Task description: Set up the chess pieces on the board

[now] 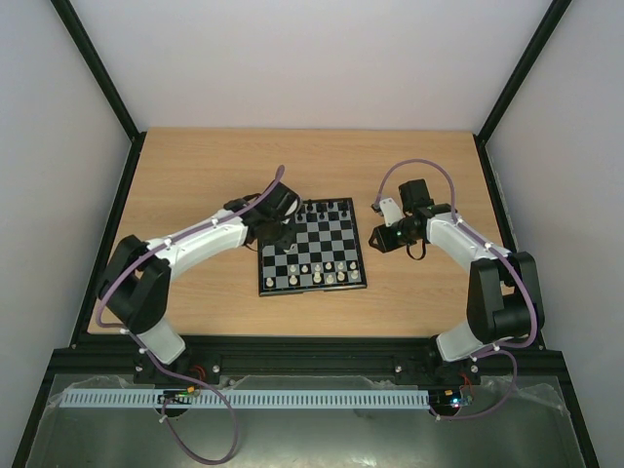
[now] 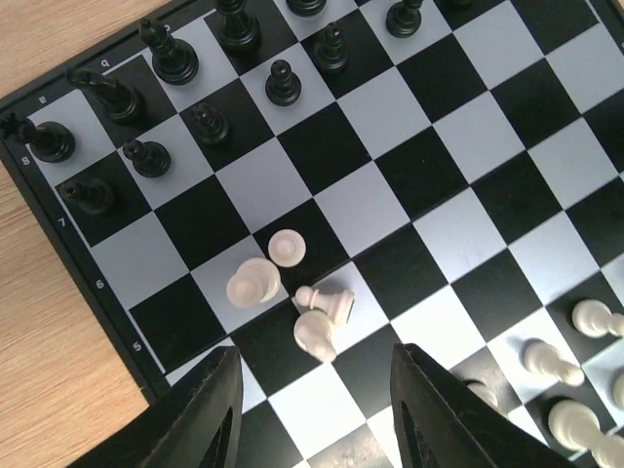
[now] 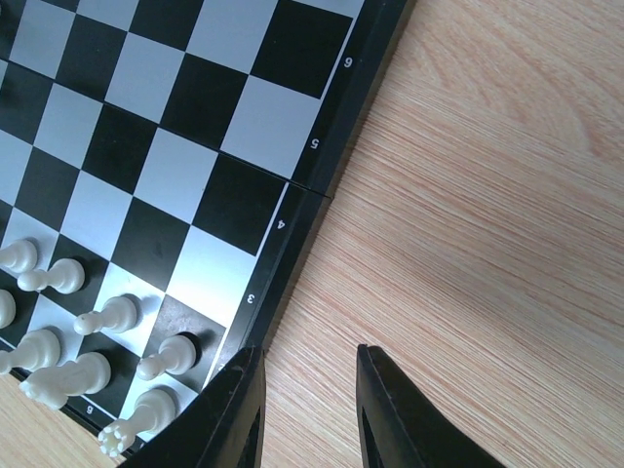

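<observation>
Board (image 3: 292,234) partly off-frame, wrist cams.

White rank numbers printed on the thin black border of the board (image 3: 298,183) read 6, 5, 4 and 3 in the right wrist view and 7, 6 and 5 in the left wrist view, where small corner letters are too blurred to read.

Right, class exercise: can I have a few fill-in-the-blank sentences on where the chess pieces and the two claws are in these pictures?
1. In the top view, the chess pieces on the board's far rows are ____.
2. The loose cluster of pieces just ahead of the left claw is ____.
3. The right claw hovers over the wooden ____, holding nothing.
Missing words: black; white; table.
</observation>
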Available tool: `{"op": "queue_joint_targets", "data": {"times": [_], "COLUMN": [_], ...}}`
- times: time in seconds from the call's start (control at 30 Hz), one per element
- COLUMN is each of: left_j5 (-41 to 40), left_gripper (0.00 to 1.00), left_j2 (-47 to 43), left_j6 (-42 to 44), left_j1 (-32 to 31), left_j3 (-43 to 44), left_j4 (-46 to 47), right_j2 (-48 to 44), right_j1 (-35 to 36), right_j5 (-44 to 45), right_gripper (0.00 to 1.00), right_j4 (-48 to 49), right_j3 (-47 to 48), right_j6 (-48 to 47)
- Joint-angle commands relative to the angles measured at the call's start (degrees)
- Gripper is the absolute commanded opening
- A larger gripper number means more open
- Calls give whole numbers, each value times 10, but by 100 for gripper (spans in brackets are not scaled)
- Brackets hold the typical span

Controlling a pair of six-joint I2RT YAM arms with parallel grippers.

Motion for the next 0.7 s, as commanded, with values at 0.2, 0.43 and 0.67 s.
{"op": "queue_joint_targets", "data": {"times": [0.2,0.43,0.67], "left_j5": [-48,-91,-72], "left_gripper": [38,40,33], "left_j2": [43,51,80], "left_j6": [-46,-75,-74], "left_j1": [9,10,13], "left_j3": [35,38,41], "left_j4": [2,7,13], "right_j2": [-20,-17,-22], "right_j1": [-2,-2,-2], "right_j5": [9,3,1], "right_gripper": [28,28,28], "right_j4": [-8,-13,-13], "right_j3": [-13,-9,-9], "right_j6": [-12,-15,-16]}}
